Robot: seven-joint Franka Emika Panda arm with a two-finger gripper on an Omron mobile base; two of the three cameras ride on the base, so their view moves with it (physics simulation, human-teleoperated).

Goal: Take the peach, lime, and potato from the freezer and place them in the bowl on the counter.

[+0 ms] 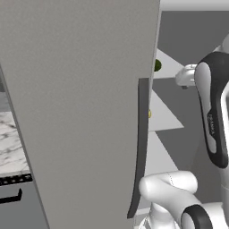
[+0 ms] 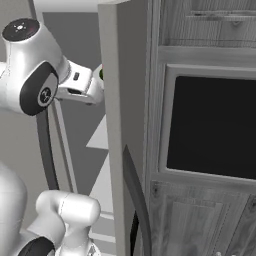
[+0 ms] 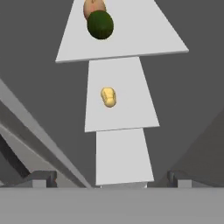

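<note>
Gripper (image 3: 112, 181) spread wide, empty, in front of open freezer (image 1: 89, 112) | hand view: lime (image 3: 100, 25) hides peach (image 3: 92, 6) on far shelf; potato (image 3: 108, 97) nearer, lengthwise away | left base: lime peeks past door

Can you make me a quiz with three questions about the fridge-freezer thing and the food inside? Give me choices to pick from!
1. Where is the small yellowish potato?
A. on the top white shelf
B. on the middle white shelf
C. on the marble counter

2. What colour is the small round lime?
A. green
B. blue
C. white

3. How is the tall matte grey freezer?
A. shut
B. lying on its side
C. door open

Answers: 1 B, in the hand view it lies alone one shelf below the fruit. 2 A, it is dark green, in front of the reddish-orange peach. 3 C, the shelves inside are in plain sight.
</note>
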